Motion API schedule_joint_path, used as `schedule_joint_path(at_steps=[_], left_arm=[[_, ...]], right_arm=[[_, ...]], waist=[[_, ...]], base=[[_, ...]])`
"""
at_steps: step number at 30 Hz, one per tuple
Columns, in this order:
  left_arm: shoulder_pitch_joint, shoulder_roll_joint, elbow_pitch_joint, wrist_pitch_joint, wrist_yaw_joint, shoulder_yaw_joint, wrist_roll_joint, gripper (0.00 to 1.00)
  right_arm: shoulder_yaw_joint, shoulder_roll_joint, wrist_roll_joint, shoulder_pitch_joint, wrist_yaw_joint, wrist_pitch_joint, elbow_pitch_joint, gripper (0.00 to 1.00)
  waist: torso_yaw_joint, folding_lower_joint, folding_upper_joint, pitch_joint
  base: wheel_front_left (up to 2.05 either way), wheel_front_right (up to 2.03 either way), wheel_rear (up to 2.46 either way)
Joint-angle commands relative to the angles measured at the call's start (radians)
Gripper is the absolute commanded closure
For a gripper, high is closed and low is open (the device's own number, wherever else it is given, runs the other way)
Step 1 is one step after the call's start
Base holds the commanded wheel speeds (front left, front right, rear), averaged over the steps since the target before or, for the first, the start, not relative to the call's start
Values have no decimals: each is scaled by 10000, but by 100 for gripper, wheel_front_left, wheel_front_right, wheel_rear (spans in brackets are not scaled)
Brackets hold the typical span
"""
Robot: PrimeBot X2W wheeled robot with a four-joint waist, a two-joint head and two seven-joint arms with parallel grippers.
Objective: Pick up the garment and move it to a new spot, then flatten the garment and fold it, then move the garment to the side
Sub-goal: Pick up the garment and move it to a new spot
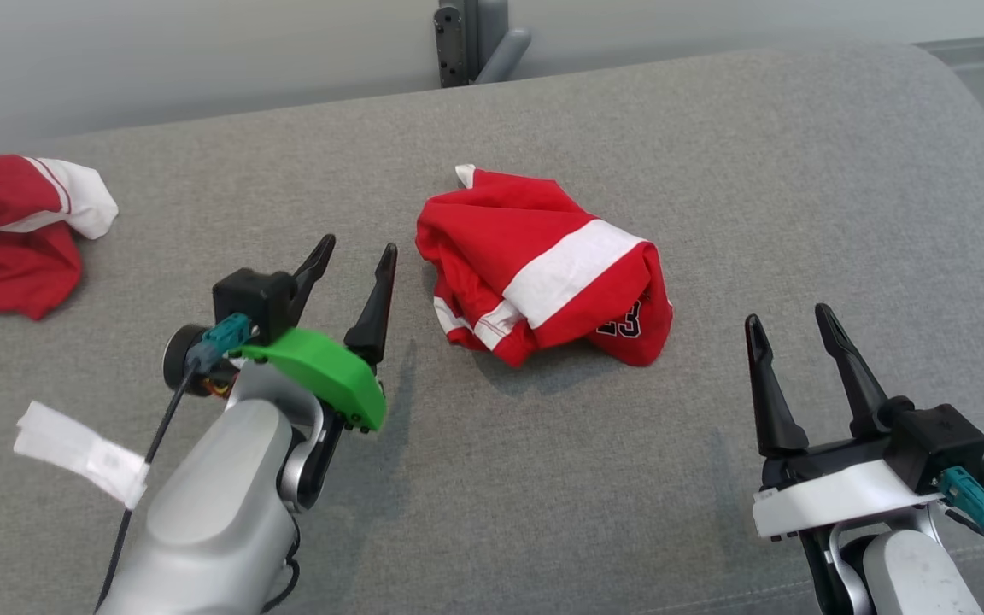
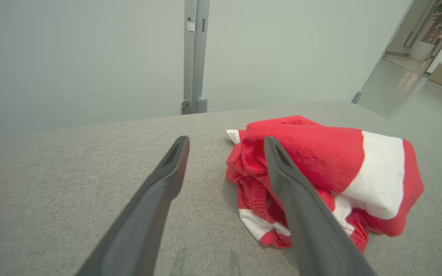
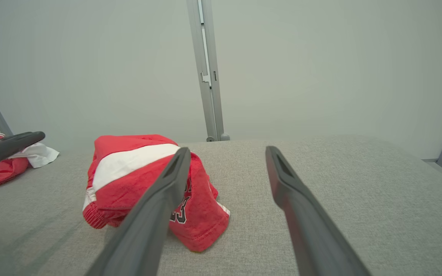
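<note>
A crumpled red garment point(image 1: 543, 265) with a white band and dark digits lies bunched near the middle of the grey cushion point(image 1: 714, 171). My left gripper point(image 1: 358, 250) hovers just left of it, open and empty. In the left wrist view the garment point(image 2: 340, 168) sits ahead and right of the left gripper point(image 2: 226, 143), partly behind one finger. My right gripper point(image 1: 791, 318) stands open at the lower right, apart from the cloth. In the right wrist view the garment point(image 3: 129, 168) lies to the left of the right gripper point(image 3: 226, 151).
A second red and white garment point(image 1: 5, 226) lies at the cushion's far left, also seen as a garment point(image 3: 2, 168) in the right wrist view. A white tag point(image 1: 82, 453) hangs off my left arm's cable. A grey metal post point(image 1: 471, 38) stands behind the cushion.
</note>
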Motion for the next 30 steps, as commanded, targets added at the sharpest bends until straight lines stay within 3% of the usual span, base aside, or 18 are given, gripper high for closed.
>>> schedule_joint_path(at_steps=[1, 7, 12, 22, 30], left_arm=[[387, 37, -190, -2, 137, 215, 237, 0], [2471, 22, -1997, -2, 916, 1998, 1220, 0], [4349, -206, -3568, -1, 1278, 3316, 2191, 0], [6811, -790, -5160, 0, 1150, 5044, 3338, 0], [7515, -1134, -5305, 1, 698, 5725, 3882, 0]], right_arm=[[-39, -10, -106, 137, -5, -29, 14, 0], [-133, -10, -261, 296, -6, -29, -19, 0], [-84, -8, -378, 486, -6, -29, 7, 0], [31, -8, -311, 708, -5, -29, 59, 0], [218, -8, 34, 919, -5, -29, 214, 0]], waist=[[397, 0, 67, -472], [690, 0, 67, -1077], [824, 0, 67, -1376], [865, 0, 67, -1614], [800, 0, 67, -1679]], base=[[0, 0, 0], [0, 0, 0], [0, 0, 0], [0, 0, 0], [0, 0, 0]])
